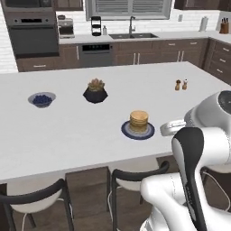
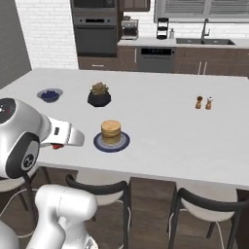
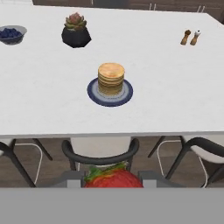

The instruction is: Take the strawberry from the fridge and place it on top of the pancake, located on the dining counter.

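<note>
The strawberry [image 3: 113,178], red with green leaves, sits between the two fingertips of my gripper [image 3: 111,177], which is shut on it. In the right base view a bit of the red strawberry [image 2: 57,146] shows under the gripper [image 2: 60,144], at the near edge of the dining counter [image 2: 170,131]. The pancake [image 3: 111,78] is a golden stack on a dark blue plate [image 3: 92,92], ahead of the gripper and well apart from it. From the left, the gripper [image 1: 165,129] hangs just right of the pancake [image 1: 139,120]. The fridge is out of view.
On the counter [image 1: 67,131] stand a bowl of blueberries [image 1: 42,99], a black pot with a succulent [image 1: 95,92] and two small shakers [image 1: 181,84]. Dark chairs [image 3: 99,157] line the near edge below the gripper. Wood cabinets, oven and sink [image 1: 132,35] run along the back wall.
</note>
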Robot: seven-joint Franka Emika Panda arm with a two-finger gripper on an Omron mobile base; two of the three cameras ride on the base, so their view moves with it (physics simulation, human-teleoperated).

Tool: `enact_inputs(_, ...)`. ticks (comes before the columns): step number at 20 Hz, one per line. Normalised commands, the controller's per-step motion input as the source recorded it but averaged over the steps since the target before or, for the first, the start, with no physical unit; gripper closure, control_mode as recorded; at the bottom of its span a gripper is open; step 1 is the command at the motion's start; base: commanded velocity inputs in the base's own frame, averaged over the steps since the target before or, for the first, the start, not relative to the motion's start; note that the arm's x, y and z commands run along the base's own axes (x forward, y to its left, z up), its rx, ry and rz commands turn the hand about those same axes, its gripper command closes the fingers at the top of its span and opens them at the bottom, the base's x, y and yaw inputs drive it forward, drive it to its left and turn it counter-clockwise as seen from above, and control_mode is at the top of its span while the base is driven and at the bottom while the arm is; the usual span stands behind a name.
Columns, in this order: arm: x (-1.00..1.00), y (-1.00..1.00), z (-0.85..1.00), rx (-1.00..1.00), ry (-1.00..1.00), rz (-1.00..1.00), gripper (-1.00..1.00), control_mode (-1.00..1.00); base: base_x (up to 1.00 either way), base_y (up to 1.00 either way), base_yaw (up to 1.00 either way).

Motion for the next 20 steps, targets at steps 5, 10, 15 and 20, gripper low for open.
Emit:
enact_inputs(5, 0.0, 0.0, 0.0, 0.0, 0.0, 0.0, 1.0, 1.0, 0.34, -0.08, 0.0)
enact_inputs(10, 0.0, 0.0, 0.0, 0.0, 0.0, 0.0, 1.0, 1.0, 0.63, 0.0, 0.0)
enact_inputs(15, 0.0, 0.0, 0.0, 0.0, 0.0, 0.0, 1.0, 1.0, 0.58, -0.09, 0.0)
enact_inputs(20, 0.0, 0.0, 0.0, 0.0, 0.0, 0.0, 1.0, 1.0, 0.56, 0.0, 0.0)
